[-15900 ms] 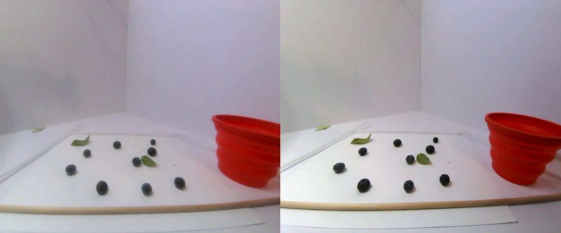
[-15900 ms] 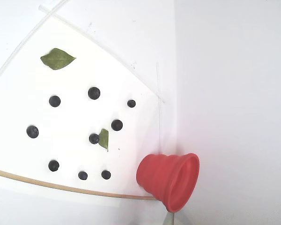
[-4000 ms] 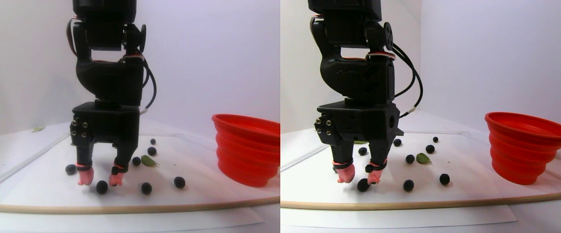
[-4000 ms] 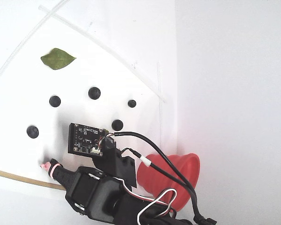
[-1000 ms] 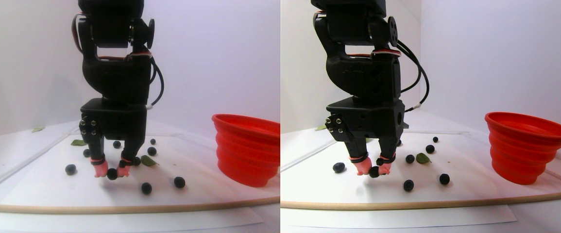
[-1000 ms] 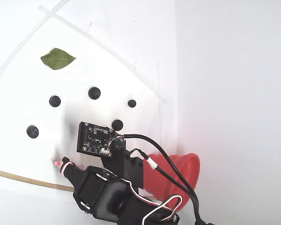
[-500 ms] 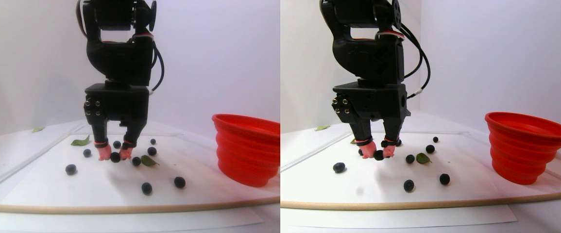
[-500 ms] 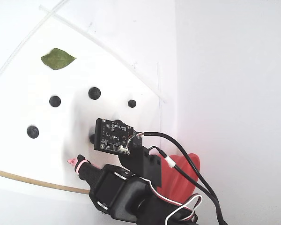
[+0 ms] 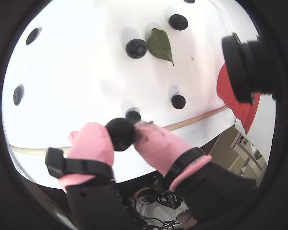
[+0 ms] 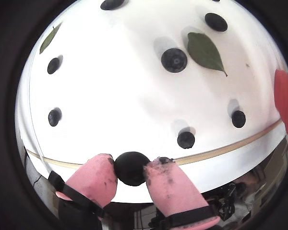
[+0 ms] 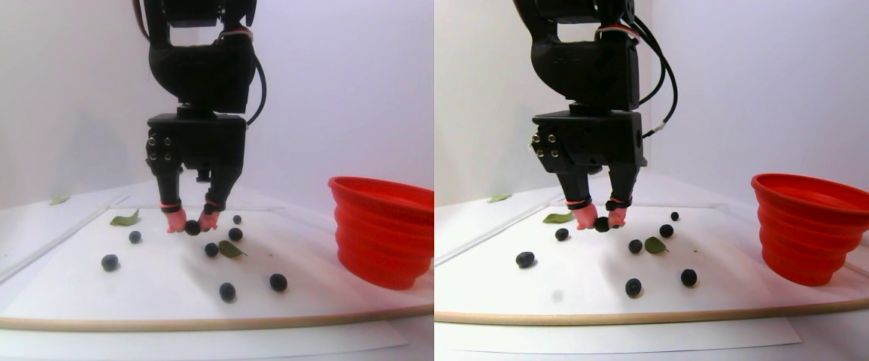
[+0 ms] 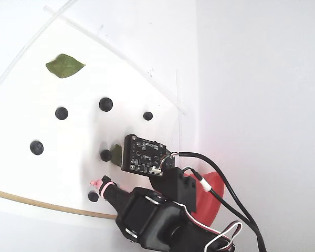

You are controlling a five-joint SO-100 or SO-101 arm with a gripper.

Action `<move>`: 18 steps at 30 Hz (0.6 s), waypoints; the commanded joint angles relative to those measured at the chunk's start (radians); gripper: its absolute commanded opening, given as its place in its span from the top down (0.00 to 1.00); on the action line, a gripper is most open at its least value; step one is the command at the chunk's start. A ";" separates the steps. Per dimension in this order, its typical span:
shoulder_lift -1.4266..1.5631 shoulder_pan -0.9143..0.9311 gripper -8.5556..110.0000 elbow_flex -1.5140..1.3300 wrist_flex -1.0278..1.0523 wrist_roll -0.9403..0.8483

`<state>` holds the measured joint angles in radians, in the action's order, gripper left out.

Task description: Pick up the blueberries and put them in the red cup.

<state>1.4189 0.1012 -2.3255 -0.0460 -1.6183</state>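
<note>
The gripper [image 9: 121,136] hangs above the white sheet [image 11: 65,282], its pink tips [image 10: 93,179] closed to a narrow gap on one berry [image 9: 120,134], which sits squarely between the jaws and clear of the sheet in the stereo pair view [image 11: 192,227]. In both wrist views the held berry touches both pads, and the right pad [image 10: 170,184] carries dark smudges.

The other berries [image 10: 174,60] lie loose on the sheet below the jaws. In a wrist view one berry [image 10: 186,139] lies just past the tips, near the wooden strip [image 10: 240,143]; another [image 10: 238,118] lies to the right of it, and two [image 10: 54,116] lie well off to the left. A leaf [image 10: 204,51] lies just beside the berry farther ahead of the jaws.

The cup [image 11: 385,229] stands upright on the sheet well to the right of the jaws in the stereo pair view, apart from every berry. In the fixed view the arm [image 12: 163,220] hides most of it.
</note>
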 commanded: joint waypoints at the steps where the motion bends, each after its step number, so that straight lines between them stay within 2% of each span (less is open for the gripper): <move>1: 0.130 0.025 0.84 -0.005 0.018 -0.009; 18: 0.287 0.107 0.84 -0.015 0.133 -0.061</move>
<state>1.5907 0.1825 -2.3424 0.0767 -1.6720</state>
